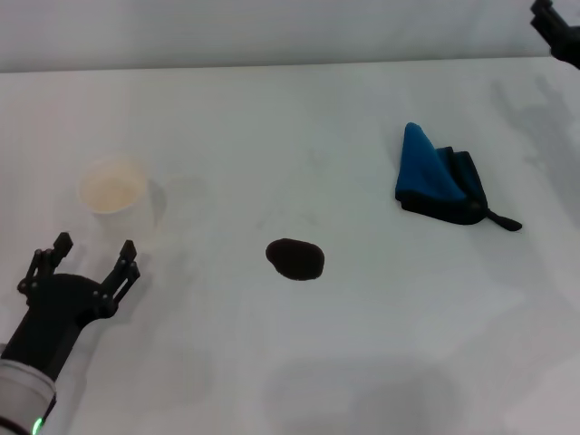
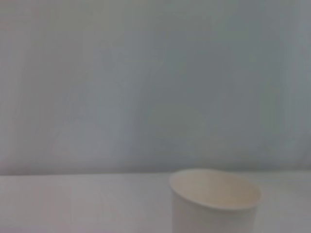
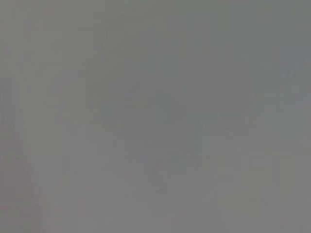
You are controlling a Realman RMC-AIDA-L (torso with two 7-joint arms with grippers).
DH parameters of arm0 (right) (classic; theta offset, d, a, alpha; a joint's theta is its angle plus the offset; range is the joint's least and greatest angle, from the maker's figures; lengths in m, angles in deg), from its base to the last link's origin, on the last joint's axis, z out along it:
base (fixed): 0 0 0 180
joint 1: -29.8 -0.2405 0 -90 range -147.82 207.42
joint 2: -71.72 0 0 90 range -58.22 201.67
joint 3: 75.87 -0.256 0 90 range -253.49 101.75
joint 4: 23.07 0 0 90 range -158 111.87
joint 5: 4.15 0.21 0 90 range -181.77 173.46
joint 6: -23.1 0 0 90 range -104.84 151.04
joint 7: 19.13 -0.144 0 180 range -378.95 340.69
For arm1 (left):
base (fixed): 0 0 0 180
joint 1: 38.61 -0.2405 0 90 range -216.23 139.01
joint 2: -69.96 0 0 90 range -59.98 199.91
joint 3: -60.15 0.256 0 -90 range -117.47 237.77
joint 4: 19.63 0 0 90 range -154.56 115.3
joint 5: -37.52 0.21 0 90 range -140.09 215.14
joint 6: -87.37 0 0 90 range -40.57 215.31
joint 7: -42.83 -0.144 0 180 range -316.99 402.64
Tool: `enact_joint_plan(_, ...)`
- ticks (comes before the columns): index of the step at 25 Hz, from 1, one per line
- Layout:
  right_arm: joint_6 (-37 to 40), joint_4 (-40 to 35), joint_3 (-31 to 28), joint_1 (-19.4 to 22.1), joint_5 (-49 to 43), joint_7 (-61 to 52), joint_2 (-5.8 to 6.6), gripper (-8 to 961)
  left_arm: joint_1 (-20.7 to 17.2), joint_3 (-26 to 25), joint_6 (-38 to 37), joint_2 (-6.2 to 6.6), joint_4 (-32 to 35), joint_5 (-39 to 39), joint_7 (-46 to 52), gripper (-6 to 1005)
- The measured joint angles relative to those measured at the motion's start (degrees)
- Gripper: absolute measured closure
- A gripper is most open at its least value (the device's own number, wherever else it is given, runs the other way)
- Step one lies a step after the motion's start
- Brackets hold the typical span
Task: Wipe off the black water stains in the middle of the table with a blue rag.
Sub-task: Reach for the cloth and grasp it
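Bright, even light is washing the table (image 1: 362, 344) almost to pure white in the head view, flattening its surface. Soft grey shadows are falling on it: a faint one just beyond the left gripper (image 1: 93, 254) beside the paper cup (image 1: 112, 188), a broad pale one nearer the camera than the black water stain, and streaky ones below the right gripper (image 1: 557, 32) at the far corner. The left wrist view is looking hazy, the cup's rim (image 2: 215, 188) showing soft-edged against a dull blue-grey wall. The right wrist view is giving only featureless dim grey.
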Motion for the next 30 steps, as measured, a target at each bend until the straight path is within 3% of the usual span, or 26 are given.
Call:
enact_joint_plan(4, 0.11, -5.61, 9.2, 0.62, -4.38, -7.06, 2.14, 102, -1.33, 0.01, -1.26, 0.17, 0.84, -0.68, 2.85, 122)
enact_joint_plan(7, 2.02, -12.65, 12.92, 1.01, -13.54, -14.33, 3.77, 102, -1.51, 0.01, -1.34, 0.29, 0.11, -0.74, 6.58, 122)
enact_joint_plan(11, 7.07, -21.3, 13.04, -0.24, -33.18, -32.74, 5.78, 102, -1.25, -0.12, -1.37, 0.36, -1.35, -2.65, 12.15, 122)
enact_joint_plan(17, 7.37, -25.58, 12.68, -8.08, -62.9, -65.98, 9.7, 104, -0.49, -1.03, -2.18, 0.51, -4.12, -3.93, 20.62, 123)
enact_joint_plan(20, 7.18, -28.99, 12.53, -10.22, -78.27, -79.64, 10.48, 104, -0.09, -1.54, -2.62, 0.46, -5.09, -3.96, 22.83, 123)
enact_joint_plan(24, 3.83, -39.5, 9.96, -10.22, -99.11, -93.58, 9.21, 105, 0.12, -3.66, -3.16, 0.39, -5.25, -3.98, 23.29, 123)
enact_joint_plan(28, -4.44, -51.3, 6.96, -10.09, -118.31, -105.13, 5.81, 107, 0.31, -5.11, -3.27, 0.33, -5.1, -4.02, 23.32, 123)
enact_joint_plan(30, -10.15, -56.09, 6.62, -10.56, -128.58, -109.6, 3.4, 108, 0.84, -5.15, -3.31, 0.33, -5.05, -4.02, 23.32, 123)
